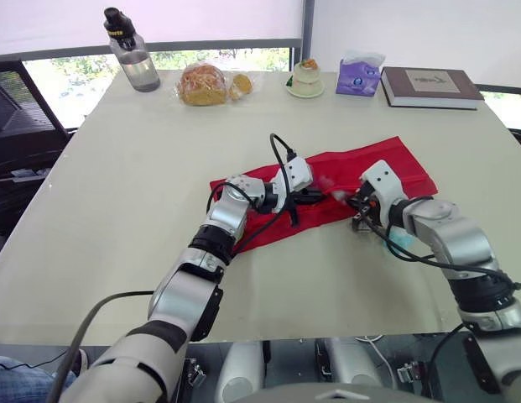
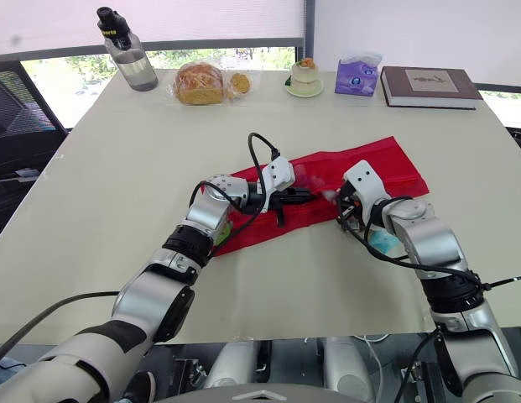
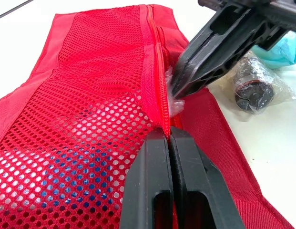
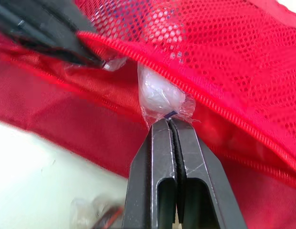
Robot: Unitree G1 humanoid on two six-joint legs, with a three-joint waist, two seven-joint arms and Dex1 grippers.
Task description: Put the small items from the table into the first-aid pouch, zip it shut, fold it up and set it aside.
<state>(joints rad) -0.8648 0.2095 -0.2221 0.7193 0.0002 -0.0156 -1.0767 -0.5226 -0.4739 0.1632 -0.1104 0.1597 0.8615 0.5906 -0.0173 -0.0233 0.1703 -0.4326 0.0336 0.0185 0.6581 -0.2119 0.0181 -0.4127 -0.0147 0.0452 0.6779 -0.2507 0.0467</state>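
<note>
First-aid pouch (image 1: pixel 344 164): red, unfolded flat on the table (image 1: pixel 117 210) at centre frame, zip open. Packing step in hand. Right of centre, left tool (image 3: pixel 169 134) clamped tight on the zip edge, holding the mesh up. Just right of it, right tool (image 4: pixel 169 121) pinched closed on a clear-wrapped white item (image 4: pixel 159 98) at the opening. Next, by judgement: push deeper, release, then fetch the wrapped dark packet (image 3: pixel 252 86) lying just below the pouch, right of centre.

Blue contents (image 3: pixel 83 164) blur behind the pouch (image 3: pixel 100 57) mesh.
</note>
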